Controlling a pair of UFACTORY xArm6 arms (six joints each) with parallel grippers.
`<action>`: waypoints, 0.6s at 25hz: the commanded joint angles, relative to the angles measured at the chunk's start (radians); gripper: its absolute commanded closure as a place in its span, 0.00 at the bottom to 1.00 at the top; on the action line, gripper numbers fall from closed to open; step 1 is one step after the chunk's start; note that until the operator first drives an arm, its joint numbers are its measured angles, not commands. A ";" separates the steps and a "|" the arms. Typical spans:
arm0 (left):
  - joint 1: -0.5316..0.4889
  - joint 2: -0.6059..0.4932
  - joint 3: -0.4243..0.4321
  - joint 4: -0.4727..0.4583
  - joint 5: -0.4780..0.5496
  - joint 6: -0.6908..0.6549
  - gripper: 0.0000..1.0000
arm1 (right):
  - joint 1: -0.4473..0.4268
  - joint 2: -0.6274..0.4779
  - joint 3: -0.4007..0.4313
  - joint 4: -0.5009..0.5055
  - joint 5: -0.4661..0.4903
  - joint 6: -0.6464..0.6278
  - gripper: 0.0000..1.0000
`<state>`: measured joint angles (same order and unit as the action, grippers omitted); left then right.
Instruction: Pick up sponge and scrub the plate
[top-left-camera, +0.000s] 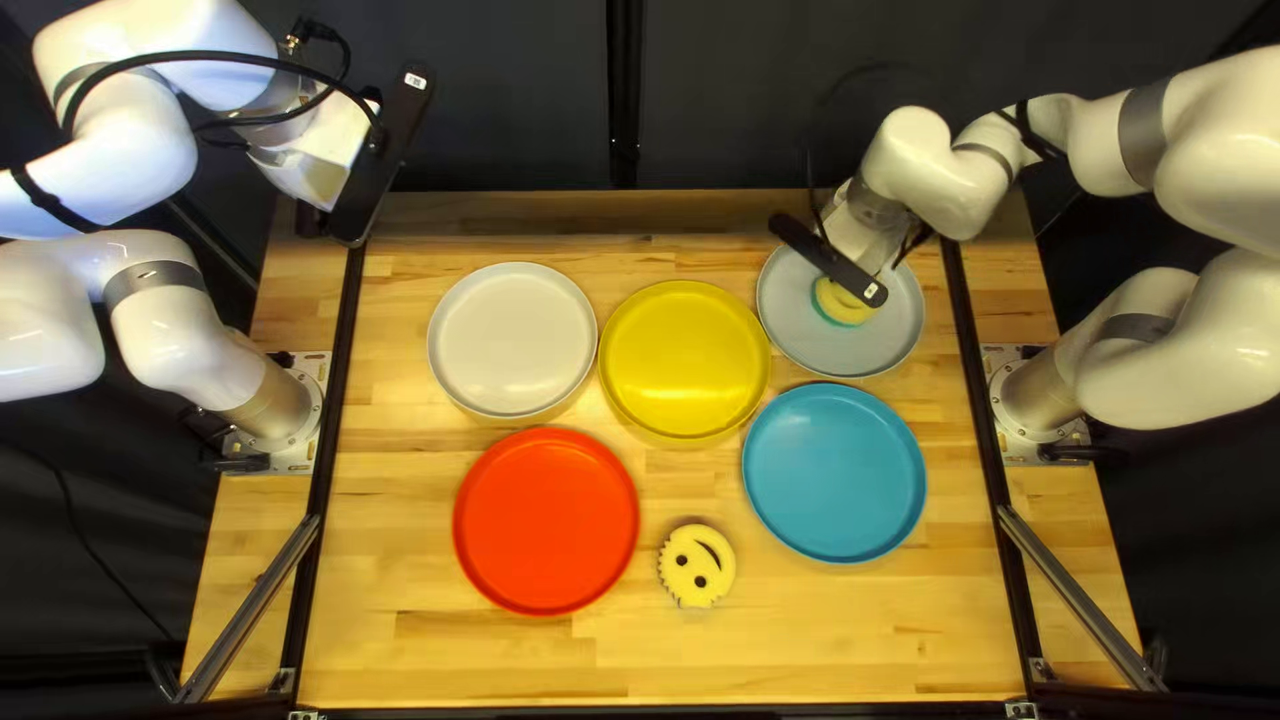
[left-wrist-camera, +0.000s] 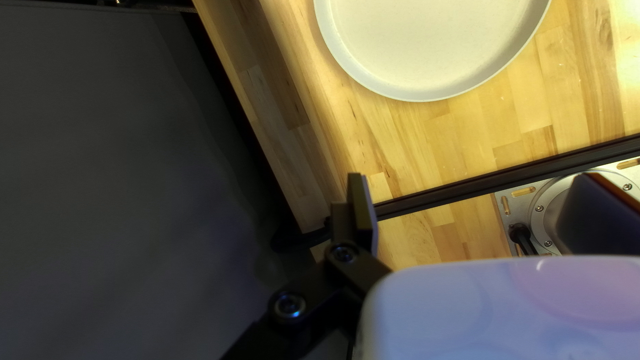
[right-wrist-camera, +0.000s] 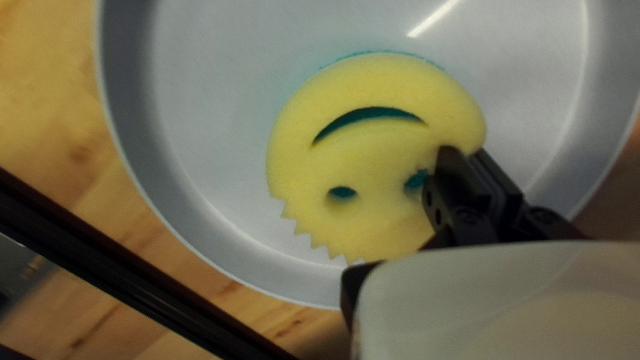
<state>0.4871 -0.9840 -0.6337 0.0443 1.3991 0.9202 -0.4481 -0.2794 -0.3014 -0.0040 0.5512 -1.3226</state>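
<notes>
Right wrist view: The right end effector (right-wrist-camera: 468,152) pinches the sponge (right-wrist-camera: 373,150) near its edge on the gray plate (right-wrist-camera: 200,100) (the left end effector (top-left-camera: 378,158) gapes wide); scrubbing drag could twist that off-center grip loose.

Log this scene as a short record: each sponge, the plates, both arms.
sponge_one: round yellow foam sponge with smiley cutouts
under_it: round grey plastic-looking plate
other_plates: all round, plastic-looking; off-white plate, yellow plate, red plate, blue plate
sponge_two: second yellow foam smiley, between red and blue plates
right_end_effector: right end effector at sponge one's edge; grip unclear
left_arm: left arm raised, away from sponges
</notes>
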 commanded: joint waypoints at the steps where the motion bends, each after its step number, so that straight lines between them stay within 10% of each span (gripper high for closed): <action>1: 0.000 0.000 0.000 0.000 0.000 0.000 0.00 | -0.007 0.006 0.014 -0.009 -0.022 -0.015 1.00; 15: 0.000 0.000 0.000 0.000 0.000 0.000 0.00 | -0.232 0.048 -0.062 -0.024 0.020 -0.192 1.00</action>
<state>0.4871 -0.9840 -0.6337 0.0443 1.3991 0.9202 -0.6680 -0.2270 -0.3595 -0.0222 0.5632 -1.5083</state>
